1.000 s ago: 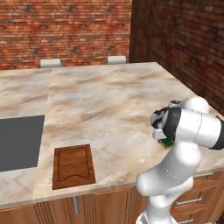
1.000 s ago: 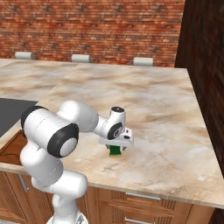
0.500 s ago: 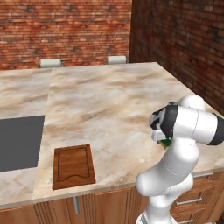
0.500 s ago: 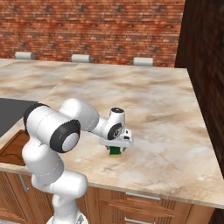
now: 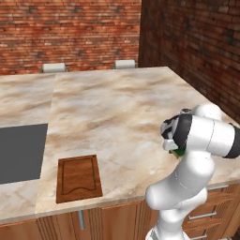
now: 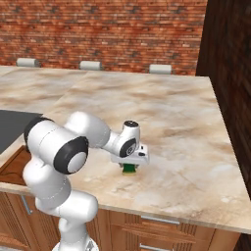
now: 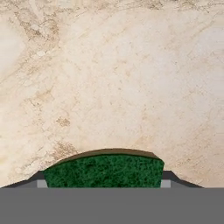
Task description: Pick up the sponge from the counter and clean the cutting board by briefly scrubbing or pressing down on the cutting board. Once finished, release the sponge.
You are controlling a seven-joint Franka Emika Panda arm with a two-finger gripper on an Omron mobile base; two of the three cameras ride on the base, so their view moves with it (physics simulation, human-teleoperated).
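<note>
Here, tool (image 6: pixel 130 165) closed on sponge (image 7: pixel 103 171), green face up, short axis apparently spanning the fingers, above counter (image 6: pixel 196 127).

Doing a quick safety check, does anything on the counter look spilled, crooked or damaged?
Nothing stands out. The cutting board lies flat near the counter edge, and the end effector is down over the sponge.

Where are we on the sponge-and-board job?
Done: the gripper has reached the sponge on the counter.
In hand: the fingers flank the sponge's sides; whether it's lifted yet, I can't tell.
Left: carrying it to the cutting board, scrubbing, then release.
</note>
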